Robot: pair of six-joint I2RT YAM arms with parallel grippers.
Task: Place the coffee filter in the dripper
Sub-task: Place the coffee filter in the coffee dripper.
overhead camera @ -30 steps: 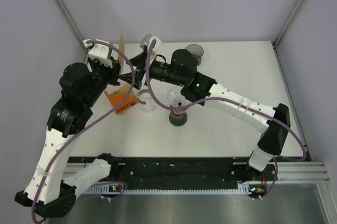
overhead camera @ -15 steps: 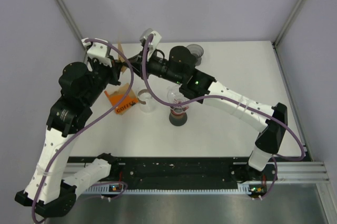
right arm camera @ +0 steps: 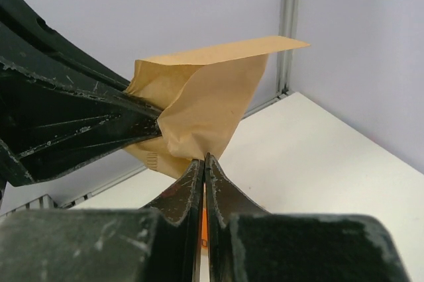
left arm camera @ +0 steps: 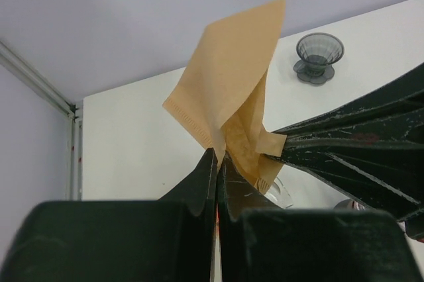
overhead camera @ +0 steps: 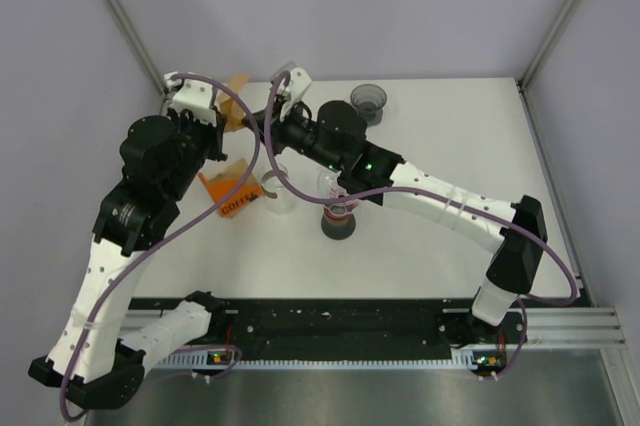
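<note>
Both pairs are pinched on the coffee filter [left arm camera: 228,77] at once: my left fingers [left arm camera: 213,163] are closed flat on its lower corner, my right fingers [right arm camera: 199,171] closed flat on a fold from the other side. The paper hangs crumpled in the air between them, over the back left of the worktop [overhead camera: 450,146]. I judge this the handover or opening-out step. The dripper [left arm camera: 319,49] stands well apart at the back. Next I'd ease the paper open without tearing it, then carry it across
</note>
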